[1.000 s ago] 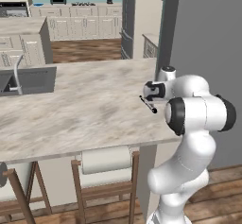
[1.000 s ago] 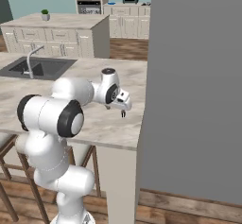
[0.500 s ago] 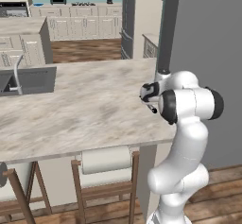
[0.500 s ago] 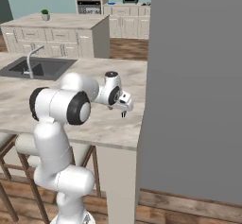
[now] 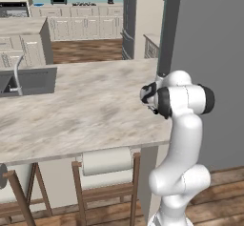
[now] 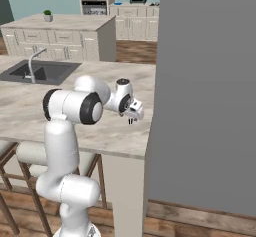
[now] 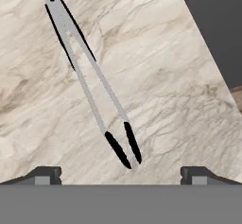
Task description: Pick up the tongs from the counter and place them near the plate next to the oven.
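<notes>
Where counter point(image 7: 156, 76) meets its edge, tongs point(image 7: 90, 81) flat, tool point(image 6: 131, 121) open

I see even, bright, diffuse light across all three views, with no glare and no hard highlights on the counter point(image 5: 86, 110). The tongs point(image 7: 87, 79) cast no visible shadow. Both base views look soft and slightly blurred, with blocky edges; the hand view is sharper.
</notes>
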### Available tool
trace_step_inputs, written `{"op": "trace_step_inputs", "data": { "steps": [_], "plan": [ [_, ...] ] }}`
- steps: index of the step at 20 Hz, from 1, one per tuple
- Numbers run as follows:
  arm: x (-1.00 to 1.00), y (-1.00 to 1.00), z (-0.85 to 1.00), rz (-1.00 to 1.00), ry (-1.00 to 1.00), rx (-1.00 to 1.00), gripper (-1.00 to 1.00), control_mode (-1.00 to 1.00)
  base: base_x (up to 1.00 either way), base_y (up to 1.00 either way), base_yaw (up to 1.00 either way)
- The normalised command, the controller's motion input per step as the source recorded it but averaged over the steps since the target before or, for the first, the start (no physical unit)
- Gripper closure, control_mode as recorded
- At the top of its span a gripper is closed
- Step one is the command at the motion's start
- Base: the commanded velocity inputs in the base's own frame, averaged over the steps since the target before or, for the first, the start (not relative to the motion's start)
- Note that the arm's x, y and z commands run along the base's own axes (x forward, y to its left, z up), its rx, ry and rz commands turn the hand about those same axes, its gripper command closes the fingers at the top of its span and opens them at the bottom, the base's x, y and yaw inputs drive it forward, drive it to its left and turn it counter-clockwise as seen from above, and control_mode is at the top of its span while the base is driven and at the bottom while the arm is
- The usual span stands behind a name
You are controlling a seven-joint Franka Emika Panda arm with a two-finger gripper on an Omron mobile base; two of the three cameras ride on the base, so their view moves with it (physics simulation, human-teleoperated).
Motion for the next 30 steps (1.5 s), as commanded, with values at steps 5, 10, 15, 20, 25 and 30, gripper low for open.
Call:
{"op": "trace_step_inputs", "data": {
  "steps": [5, 10, 15, 20, 25, 30],
  "plan": [
    [0.26, -0.03, -0.26, -0.06, 0.0, 0.03, -1.0, -1.0, 0.0, 0.0, 0.0],
    [0.27, 0.0, -0.3, -0.04, 0.0, 0.01, -1.0, -1.0, 0.0, 0.0, 0.0],
    [0.31, 0.0, -0.36, -0.03, 0.0, 0.0, -1.0, -1.0, 0.0, 0.0, 0.0],
    [0.3, 0.0, -0.42, -0.02, 0.0, 0.0, -1.0, -1.0, 0.0, 0.0, 0.0],
    [0.03, 0.04, -0.46, -0.05, 0.0, 0.0, 1.0, -1.0, 0.0, 0.0, 0.0],
    [0.0, 0.25, -0.72, -0.04, 0.02, -0.01, 1.0, -1.0, 0.0, 0.0, 0.0]
  ]
}}
